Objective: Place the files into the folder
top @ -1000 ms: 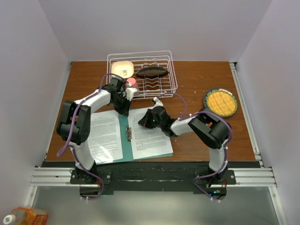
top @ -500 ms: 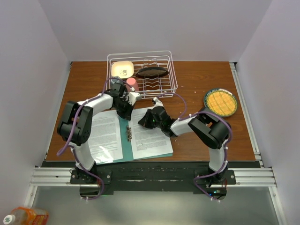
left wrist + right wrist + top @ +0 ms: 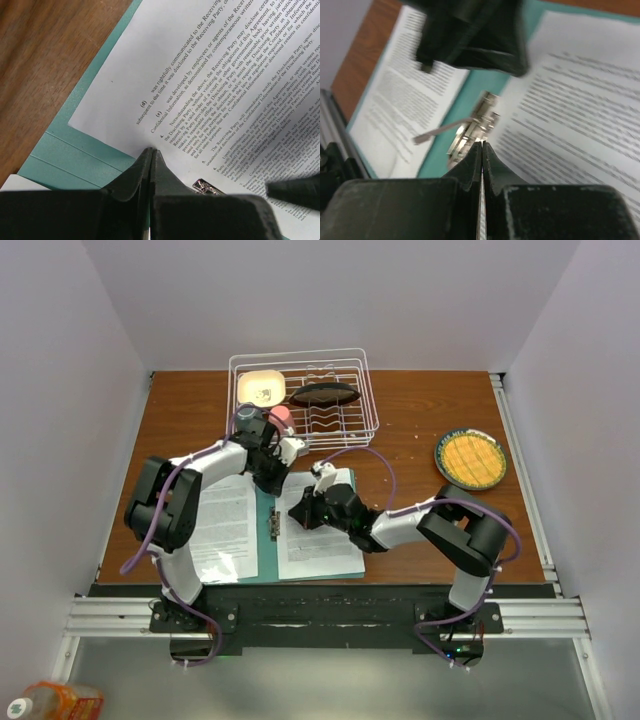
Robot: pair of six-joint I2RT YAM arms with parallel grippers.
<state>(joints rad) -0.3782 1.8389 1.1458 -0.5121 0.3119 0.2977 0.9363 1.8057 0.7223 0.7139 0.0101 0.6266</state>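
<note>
The teal folder lies open near the table's front edge, with its metal clip at the spine. One printed sheet lies on the left flap and another on the right flap. My left gripper is shut, its tips pressing the right sheet's edge by the spine. My right gripper is shut, its tips just short of the clip, whose thin lever stands up. The left gripper looms above it.
A white wire rack at the back holds a cream dish and a dark object. A pink cup stands by my left arm. A plate with a yellow waffle sits at the right.
My right gripper has risen a little over the right sheet near the clip. My left gripper has moved a little right and nearer, onto the sheet's top corner at the spine.
</note>
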